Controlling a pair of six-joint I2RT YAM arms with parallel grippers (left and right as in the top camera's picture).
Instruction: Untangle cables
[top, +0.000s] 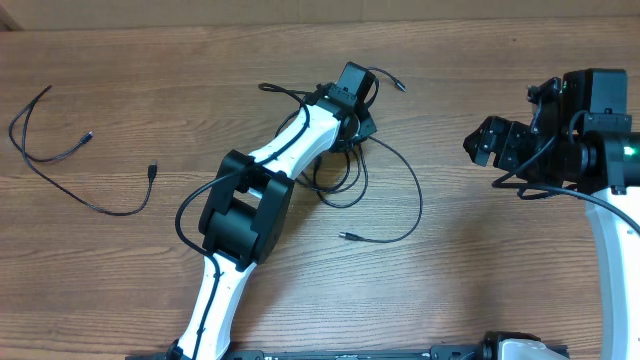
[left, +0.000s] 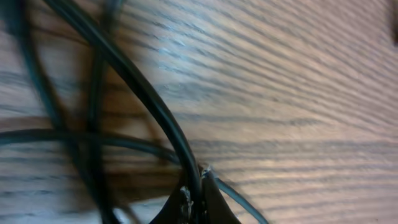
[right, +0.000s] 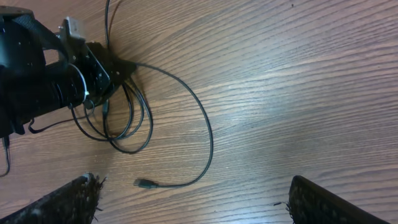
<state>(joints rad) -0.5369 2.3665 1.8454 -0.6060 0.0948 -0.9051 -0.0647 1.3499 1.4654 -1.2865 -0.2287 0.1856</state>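
wooden tabletop (top: 480, 270), two arms (top: 300, 140), several cables (top: 419, 205)

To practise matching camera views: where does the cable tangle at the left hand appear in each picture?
Overhead: cable tangle at centre.
Left wrist: cable tangle fills the left half, close up and blurred.
Right wrist: cable tangle left of centre.
Shared landmark: left hand, shut on the tangle.

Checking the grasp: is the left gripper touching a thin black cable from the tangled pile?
Touching. In the left wrist view, the left gripper has its tips pinched on the thin black cable, with no gap between them.
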